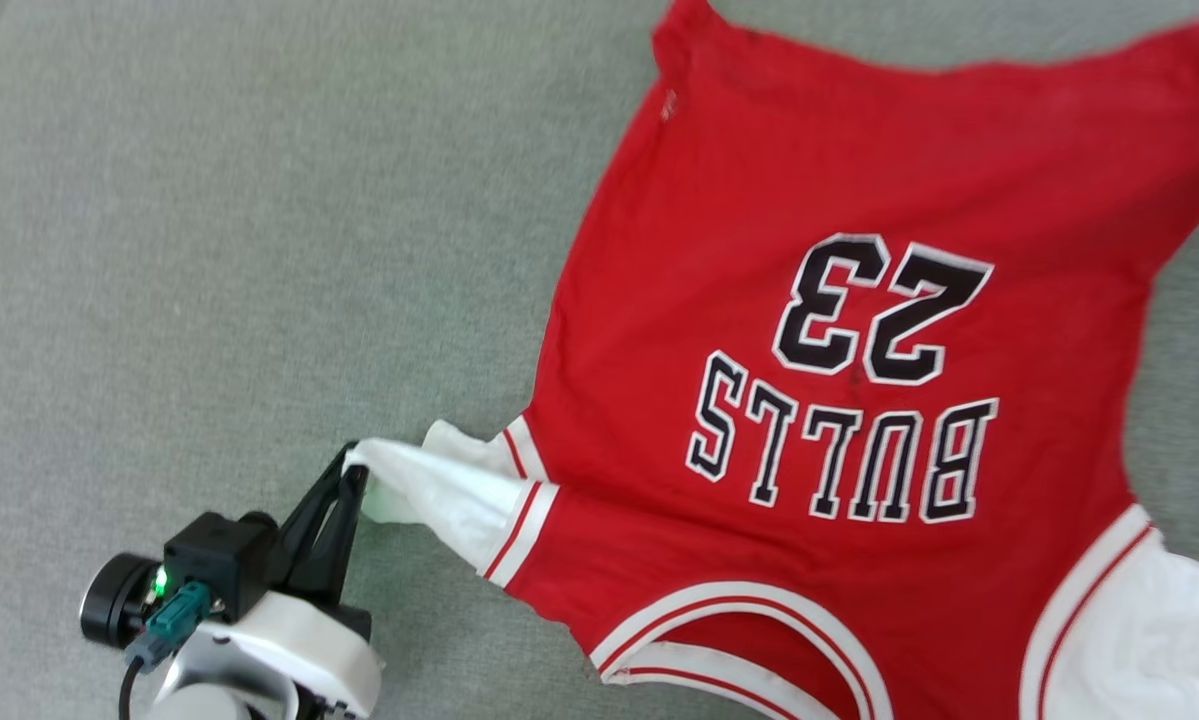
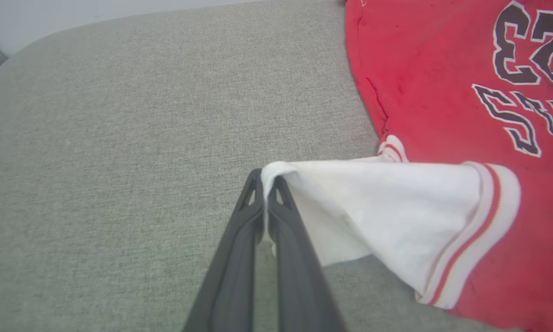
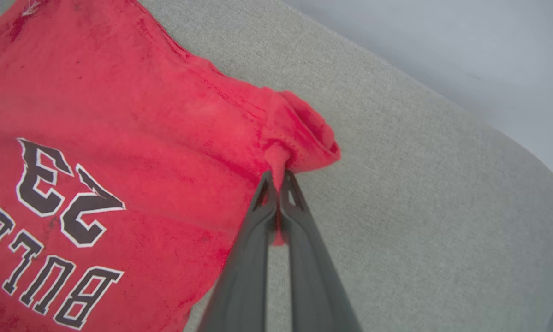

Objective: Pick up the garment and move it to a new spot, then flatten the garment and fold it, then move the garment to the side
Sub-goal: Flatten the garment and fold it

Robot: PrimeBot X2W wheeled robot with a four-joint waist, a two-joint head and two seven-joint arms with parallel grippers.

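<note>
In the head view the garment [image 1: 859, 180] lies spread on a grey-green cushion [image 1: 209, 250], collar toward the robot. The black, white-edged lettering therefore reads upside down, "23" above "BULLS". The left gripper [image 1: 352, 478] sits at the lower left, pinching the tip of a white sleeve [image 1: 439, 495]. In the left wrist view its two dark fingers are pressed together on the sleeve's edge, which is drawn into a taut cone, and parts of the "23" and of the word show at the right. In the right wrist view the right gripper [image 3: 280, 180] is likewise clamped, on a bunched red hem corner [image 3: 304, 133], with "BULLS 23" legible beside it. This looks like the flattening step. It likely calls for drawing the two held points apart low and evenly, since thin fabric can slip or wrinkle under a jerk.
</note>
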